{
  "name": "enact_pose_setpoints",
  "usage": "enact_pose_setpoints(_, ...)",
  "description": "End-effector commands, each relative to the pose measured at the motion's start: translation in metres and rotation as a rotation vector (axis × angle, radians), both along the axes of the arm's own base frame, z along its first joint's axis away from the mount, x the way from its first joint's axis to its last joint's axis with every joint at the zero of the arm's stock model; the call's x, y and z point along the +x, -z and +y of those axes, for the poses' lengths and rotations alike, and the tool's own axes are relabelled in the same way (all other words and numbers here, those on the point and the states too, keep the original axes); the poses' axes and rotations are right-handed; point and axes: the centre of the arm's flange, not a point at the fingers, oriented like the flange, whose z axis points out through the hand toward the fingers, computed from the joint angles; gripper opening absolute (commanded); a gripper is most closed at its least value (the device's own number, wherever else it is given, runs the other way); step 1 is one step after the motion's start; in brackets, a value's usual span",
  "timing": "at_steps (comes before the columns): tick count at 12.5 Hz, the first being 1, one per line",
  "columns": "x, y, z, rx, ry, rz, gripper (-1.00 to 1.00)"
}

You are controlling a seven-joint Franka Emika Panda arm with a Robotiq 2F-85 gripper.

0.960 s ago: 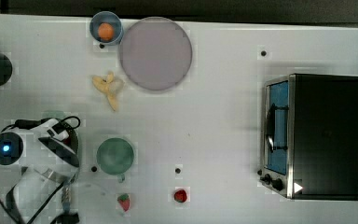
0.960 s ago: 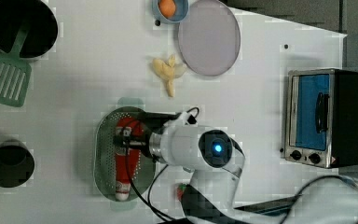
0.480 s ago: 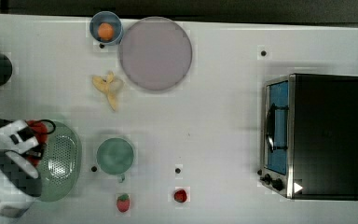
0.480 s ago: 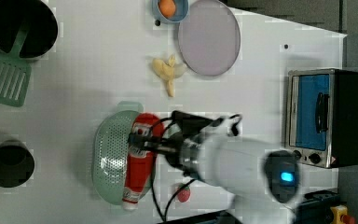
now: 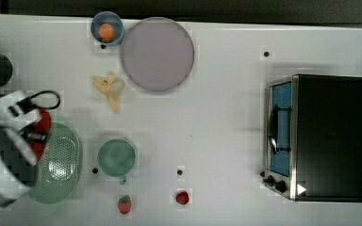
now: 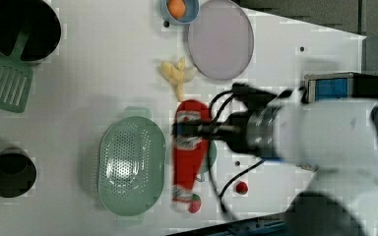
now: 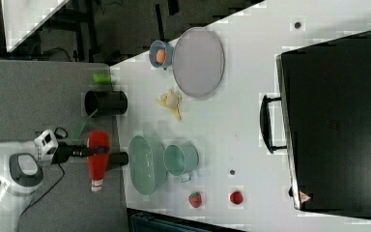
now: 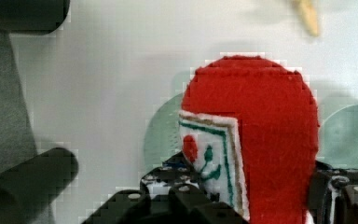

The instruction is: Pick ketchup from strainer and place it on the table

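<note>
The ketchup [image 6: 187,162], a red bottle with a white-and-red label, hangs in the air with my gripper [image 6: 190,130] shut across its middle. In the left view it shows just right of the strainer [image 6: 130,167], a pale green oval colander that lies empty on the white table [image 6: 103,88]. In the right view the ketchup [image 7: 98,166] and gripper [image 7: 99,152] sit high, to the left of the strainer [image 7: 147,164]. The top view has my arm over the strainer's [image 5: 61,162] left part, with the ketchup [image 5: 44,120] peeking out. The wrist view looks along the ketchup [image 8: 265,130].
A green cup [image 5: 116,157] stands right of the strainer, with two strawberries [image 5: 125,205] [image 5: 183,197] near the front edge. A banana [image 5: 110,88], purple plate [image 5: 157,53], blue bowl [image 5: 107,29] and toaster oven [image 5: 320,136] lie further off. A black cup [image 6: 10,172] and green spatula [image 6: 5,88] stand at the left view's left.
The ketchup lay in the strainer with my gripper on it; it has since risen out of the strainer and shifted towards the left view's right, held throughout.
</note>
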Motion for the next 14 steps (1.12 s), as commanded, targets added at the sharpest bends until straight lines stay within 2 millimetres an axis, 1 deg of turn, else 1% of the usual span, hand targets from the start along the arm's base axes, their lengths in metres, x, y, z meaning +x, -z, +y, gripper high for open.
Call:
enact_pose_setpoints(1, 0.075, -0.001, -0.125, -0.003, 0.040, 0.006, 0.18)
enact_pose_setpoints(3, 0.098, 0.002, -0.184, -0.009, 0.076, -0.005, 0.18)
enact_pose_setpoints(5, 0.112, 0.010, -0.245, -0.022, 0.097, -0.003, 0.18)
enact_pose_setpoints(7, 0.119, 0.021, -0.306, -0.033, 0.118, 0.006, 0.18)
enact_pose_setpoints(9, 0.116, 0.043, -0.357, -0.045, 0.159, 0.041, 0.18)
enact_pose_setpoints(10, 0.112, 0.055, -0.377, -0.051, 0.191, 0.061, 0.18)
enact_pose_setpoints(11, 0.107, 0.066, -0.391, -0.056, 0.216, 0.072, 0.18)
enact_pose_setpoints(12, 0.101, 0.079, -0.401, -0.060, 0.235, 0.080, 0.18)
enact_pose_setpoints(14, 0.091, 0.107, -0.406, -0.059, 0.250, 0.061, 0.18)
